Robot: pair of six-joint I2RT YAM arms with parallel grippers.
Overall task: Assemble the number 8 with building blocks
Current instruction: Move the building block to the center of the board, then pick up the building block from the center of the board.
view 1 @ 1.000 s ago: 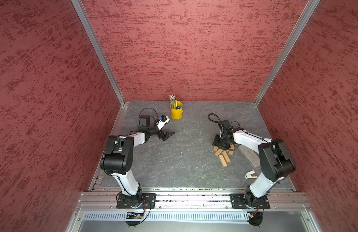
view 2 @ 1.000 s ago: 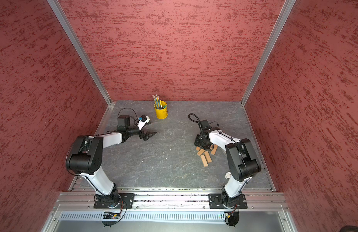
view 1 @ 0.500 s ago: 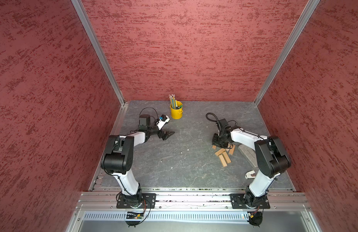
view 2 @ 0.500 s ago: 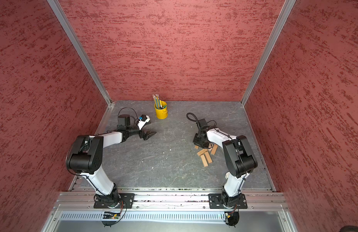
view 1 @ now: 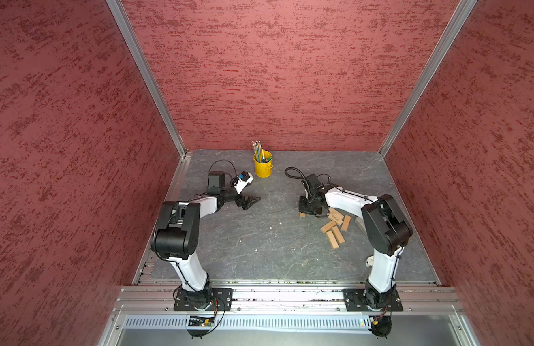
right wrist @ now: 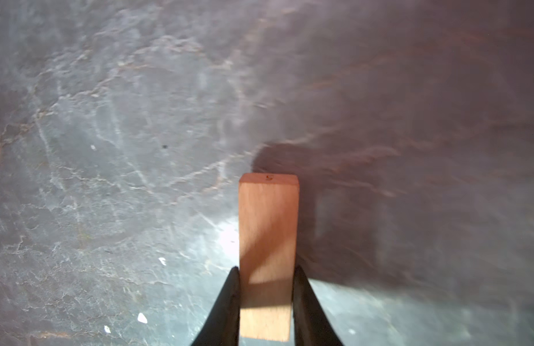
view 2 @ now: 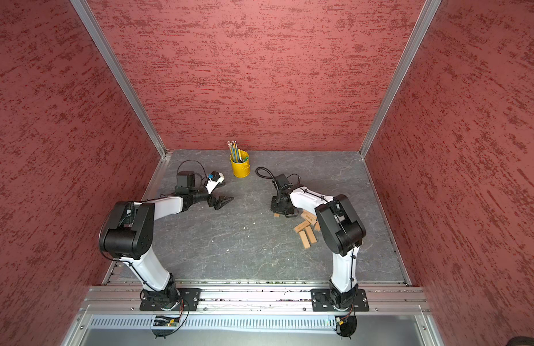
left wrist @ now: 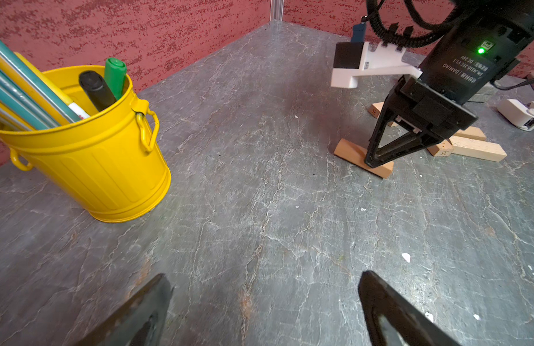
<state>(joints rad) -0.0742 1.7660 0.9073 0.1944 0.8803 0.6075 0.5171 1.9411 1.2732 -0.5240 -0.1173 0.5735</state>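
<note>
Both top views: 2 arms over a grey desk (view 1: 259, 254), red walls on 3 sides. Right claw (view 1: 307, 209) lowered to the desk at the edge of a loose heap of blocks (view 1: 334, 229), with only 1 tan end of the held block (view 1: 302, 214) showing from under it. Left claw (view 1: 250, 201) low over bare desk, well apart from the heap, near a yellow bucket (view 1: 262, 169) of pencils. 5 blocks countable in the heap, at mixed angles, some touching, not laid out as an 8.

Right wrist view: right claw (right wrist: 265, 271) closed on the block (right wrist: 267, 227), 1 black finger (right wrist: 230, 299) pressed to each long side, gripped nearer 1 end, the other end projecting forward over the desk. Grip plain here, hidden from above. Heap outside this view.

Left wrist view: left claw (left wrist: 264, 281) wide open, nothing between its 2 fingers (left wrist: 146, 302). Side-on look at the right claw (left wrist: 376, 158) clamped on the block (left wrist: 349, 154), which sits level and low at the desk. Whether touching the desk or just clear of it cannot be told. Behind it, more of the heap (left wrist: 475, 146), including 1 block end marked "38" (left wrist: 376, 109), unreadable from above. Bucket (left wrist: 95, 158) close by, holding markers besides pencils.
</note>
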